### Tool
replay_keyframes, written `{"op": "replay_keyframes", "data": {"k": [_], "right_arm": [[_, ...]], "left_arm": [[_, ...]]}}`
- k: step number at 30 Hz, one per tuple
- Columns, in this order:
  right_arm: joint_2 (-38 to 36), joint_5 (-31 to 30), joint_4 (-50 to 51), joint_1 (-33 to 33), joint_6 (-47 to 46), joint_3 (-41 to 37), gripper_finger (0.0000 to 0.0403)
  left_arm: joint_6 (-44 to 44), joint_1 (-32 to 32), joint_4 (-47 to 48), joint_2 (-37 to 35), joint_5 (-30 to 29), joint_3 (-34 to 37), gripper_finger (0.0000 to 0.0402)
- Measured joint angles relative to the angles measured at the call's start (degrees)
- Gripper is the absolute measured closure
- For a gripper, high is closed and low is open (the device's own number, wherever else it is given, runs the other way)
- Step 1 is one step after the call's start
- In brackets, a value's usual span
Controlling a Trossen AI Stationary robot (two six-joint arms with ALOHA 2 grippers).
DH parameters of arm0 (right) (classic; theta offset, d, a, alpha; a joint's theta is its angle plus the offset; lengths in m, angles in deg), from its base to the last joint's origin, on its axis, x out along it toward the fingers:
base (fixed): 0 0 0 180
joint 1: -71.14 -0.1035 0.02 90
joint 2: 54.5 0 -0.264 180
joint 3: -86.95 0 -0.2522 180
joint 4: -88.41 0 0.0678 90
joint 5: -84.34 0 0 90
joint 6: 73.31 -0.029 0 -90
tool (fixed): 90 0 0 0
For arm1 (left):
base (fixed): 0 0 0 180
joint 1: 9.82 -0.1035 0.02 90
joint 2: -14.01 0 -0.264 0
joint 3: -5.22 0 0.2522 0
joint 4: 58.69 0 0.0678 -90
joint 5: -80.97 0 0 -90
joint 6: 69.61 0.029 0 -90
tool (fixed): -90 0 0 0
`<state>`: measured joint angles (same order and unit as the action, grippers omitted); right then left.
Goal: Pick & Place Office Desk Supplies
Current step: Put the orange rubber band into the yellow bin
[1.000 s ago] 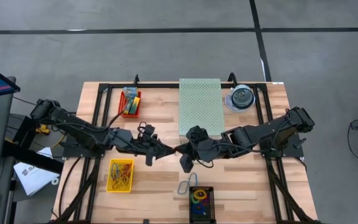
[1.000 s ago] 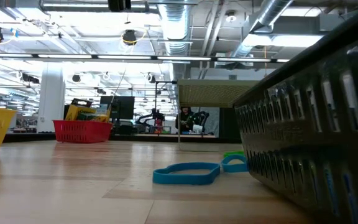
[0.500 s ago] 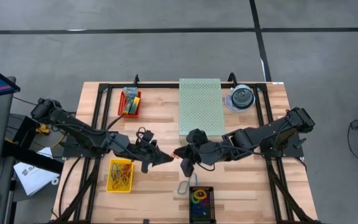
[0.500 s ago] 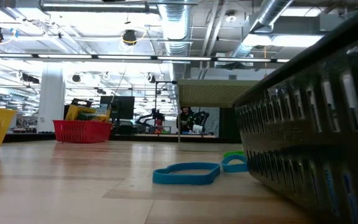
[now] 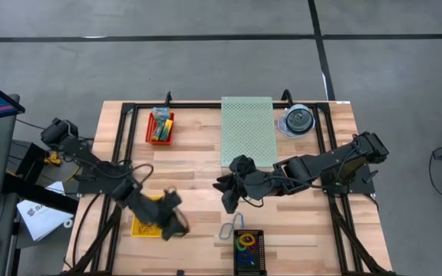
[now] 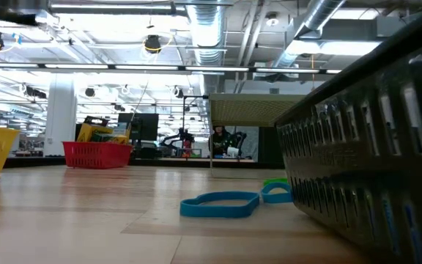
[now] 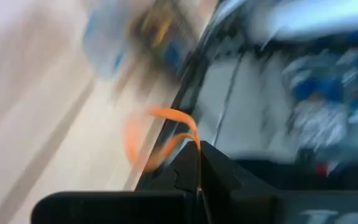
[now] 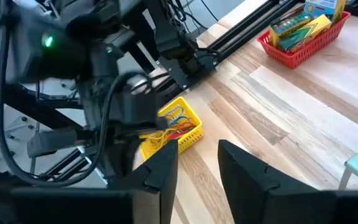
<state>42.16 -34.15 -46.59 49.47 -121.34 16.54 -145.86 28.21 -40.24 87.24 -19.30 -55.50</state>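
Observation:
My left gripper (image 5: 179, 227) is over the near side of the table, just right of the yellow basket (image 5: 146, 218) that holds rubber bands. It is shut on an orange rubber band (image 7: 160, 134). My right gripper (image 5: 226, 202) hangs open over the table's middle and holds nothing; its wrist view shows the yellow basket (image 8: 173, 127) and the red basket (image 8: 303, 31) of crayon boxes. Blue rubber bands (image 5: 229, 228) lie flat on the wood beside the black basket (image 5: 248, 249), which holds more bands. My left gripper pinches the orange rubber band between its two fingertips, on one side of the loop (image 7: 190, 132). The rest of the loop sticks out past the fingertips, clear of the table. The wrist view is blurred, so nothing finer shows.
The pale green perforated box (image 5: 248, 130) and the clear disc case (image 5: 298, 120) sit at the far edge. The red basket (image 5: 159, 126) is far left. In the low view, the blue bands (image 6: 222, 204) lie next to the black basket's wall (image 6: 372, 147). Bare wood lies between the baskets.
My left arm swung fast from the table's middle, where both grippers stood tip to tip, toward the near left, and now sits beside the yellow basket with the orange band. My right gripper stayed over the middle.

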Motion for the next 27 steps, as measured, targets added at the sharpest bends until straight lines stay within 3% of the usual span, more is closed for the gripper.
{"op": "replay_keyframes", "data": {"k": [5, 8, 13, 19, 27], "right_arm": [[0.0, 0.1, 0.1, 0.0, 0.0, 0.0, 0.0289], [0.0, 0.1, 0.0, 0.0, -0.4, 0.0, 0.0289], [0.0, 0.1, 0.0, 0.0, -0.4, 0.0, 0.0289], [0.0, 0.1, 0.4, 0.0, -0.2, 0.0, 0.0289], [0.0, 0.1, 2.8, 0.0, -1.0, 0.0, 0.0289]], "left_arm": [[-11.7, 7.0, 15.5, -0.5, 7.6, 0.0, 0.0401], [-18.1, 10.7, 21.6, -2.5, 8.6, 0.0, 0.0401], [-26.3, 13.8, 33.1, -8.9, 4.6, 0.0, 0.0401], [-33.9, 12.7, 50.8, -15.0, 1.2, 0.0, 0.0401], [-33.8, 11.3, 53.2, -15.4, 1.1, 0.5, 0.0401]]}}
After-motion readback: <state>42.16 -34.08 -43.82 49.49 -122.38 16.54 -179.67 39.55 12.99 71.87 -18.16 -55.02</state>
